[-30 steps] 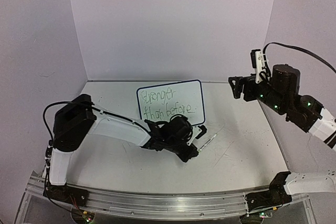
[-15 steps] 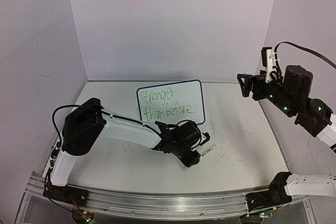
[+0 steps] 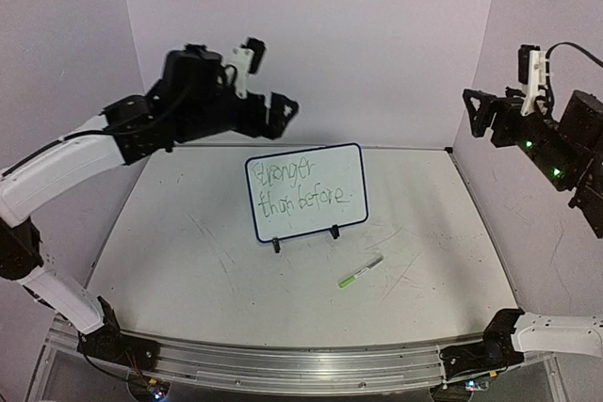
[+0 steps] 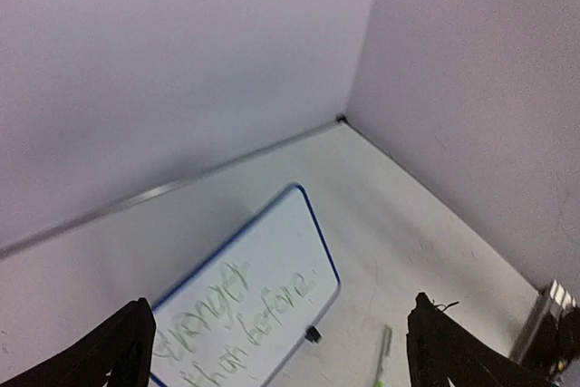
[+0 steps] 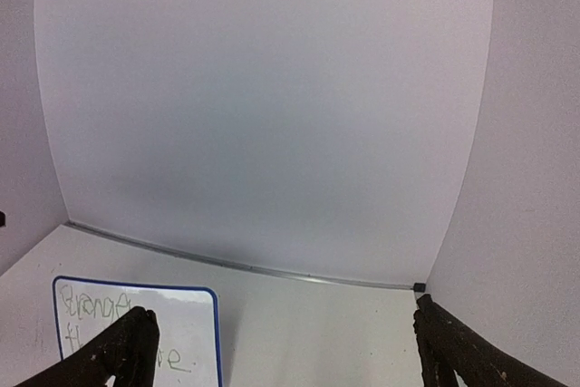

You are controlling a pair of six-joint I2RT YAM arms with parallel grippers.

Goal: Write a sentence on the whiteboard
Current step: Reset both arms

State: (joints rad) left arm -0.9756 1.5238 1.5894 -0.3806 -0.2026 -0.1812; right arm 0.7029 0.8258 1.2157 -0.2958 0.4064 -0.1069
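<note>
Aloft, left tool [image 3: 282,117] and right tool [image 3: 477,114] gape wide.

We see soft, even, slightly lilac light in all 3 views, with only faint shadows under the whiteboard [image 3: 345,165]. Both wrist views look hazy, and the sentence [image 4: 237,307] is blurred there, perhaps out of focus.

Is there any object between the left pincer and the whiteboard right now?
Nothing visible does. The left pincer hangs open in the air above the whiteboard, only free space between them. The pen lies on the table in front of the board, outside that path.
</note>
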